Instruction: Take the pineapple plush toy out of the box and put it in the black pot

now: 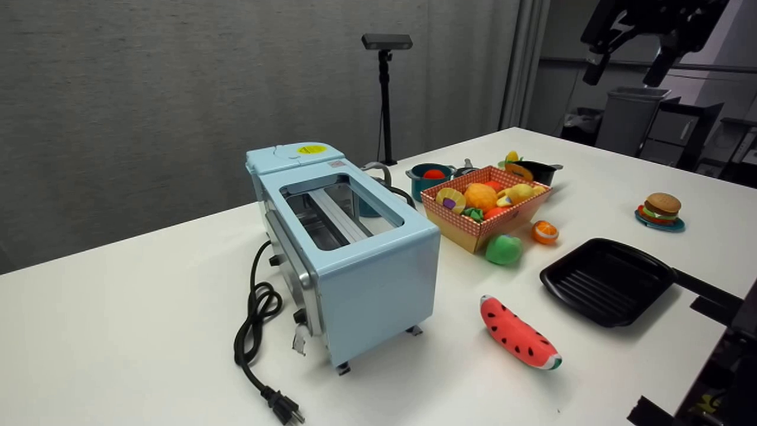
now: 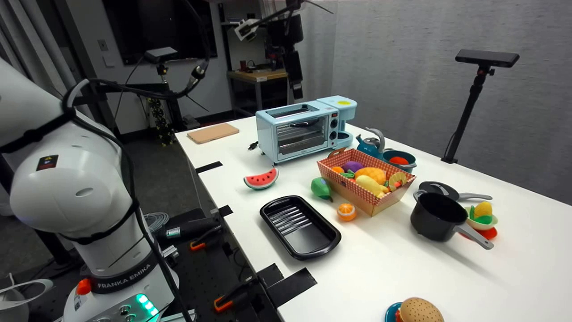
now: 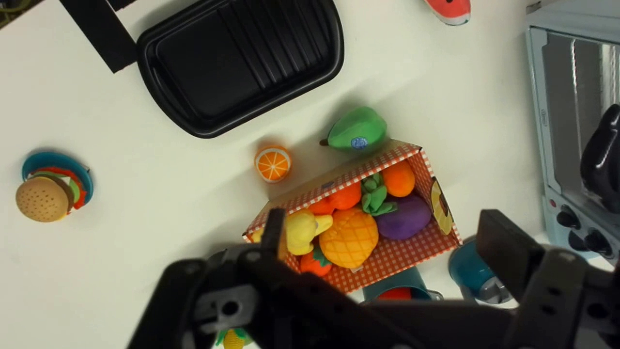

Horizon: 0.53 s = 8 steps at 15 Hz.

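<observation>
Pineapple (image 3: pixel 349 238) in box (image 3: pixel 395 254), pincer (image 1: pixel 627 72) aloft (spread)

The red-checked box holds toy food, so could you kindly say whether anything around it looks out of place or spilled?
Mildly odd: a pear-shaped green toy and a toy orange half lie on the table beside the box, while the pineapple plush is inside with similar toys. I see no spill.
</observation>
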Each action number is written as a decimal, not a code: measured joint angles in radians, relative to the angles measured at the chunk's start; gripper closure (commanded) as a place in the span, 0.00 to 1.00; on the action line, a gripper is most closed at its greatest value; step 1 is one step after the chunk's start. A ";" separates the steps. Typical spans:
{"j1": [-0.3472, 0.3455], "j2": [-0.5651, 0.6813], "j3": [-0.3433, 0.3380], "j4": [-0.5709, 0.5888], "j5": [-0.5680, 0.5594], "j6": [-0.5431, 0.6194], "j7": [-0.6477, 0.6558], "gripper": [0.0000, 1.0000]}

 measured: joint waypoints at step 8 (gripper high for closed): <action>-0.002 0.099 -0.021 0.072 0.040 -0.002 0.056 0.00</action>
